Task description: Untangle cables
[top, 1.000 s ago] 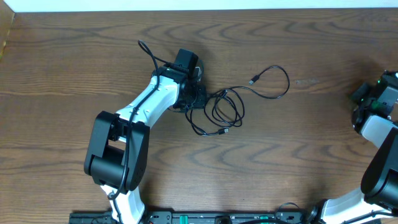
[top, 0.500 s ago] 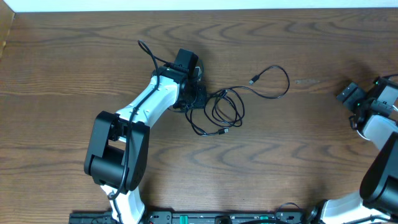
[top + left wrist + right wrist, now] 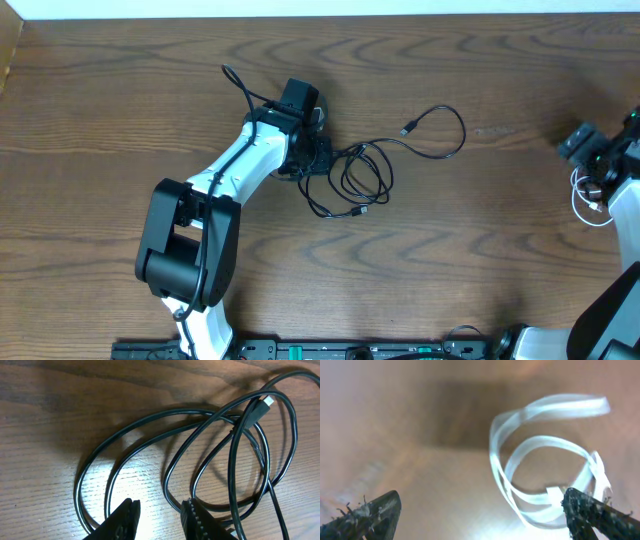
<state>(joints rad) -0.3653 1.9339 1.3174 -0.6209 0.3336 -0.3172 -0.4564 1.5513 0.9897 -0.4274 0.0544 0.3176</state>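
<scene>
Left of the black cables (image 3: 367, 178): left gripper (image 3: 159, 505), jaws narrowly apart, hold on a strand cannot be told | far right of them: white cable (image 3: 560, 406) loose under right gripper (image 3: 480, 510), jaws wide, empty | likely light, limp, snag-prone; grasp near plug (image 3: 257, 407).

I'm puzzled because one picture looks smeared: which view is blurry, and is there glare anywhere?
Right wrist view: heavily blurred, the white cable smeared into soft ribbons. Left wrist view: sharp, with a bright glare patch on the table among the black cables. Overhead view: crisp and evenly lit.
</scene>
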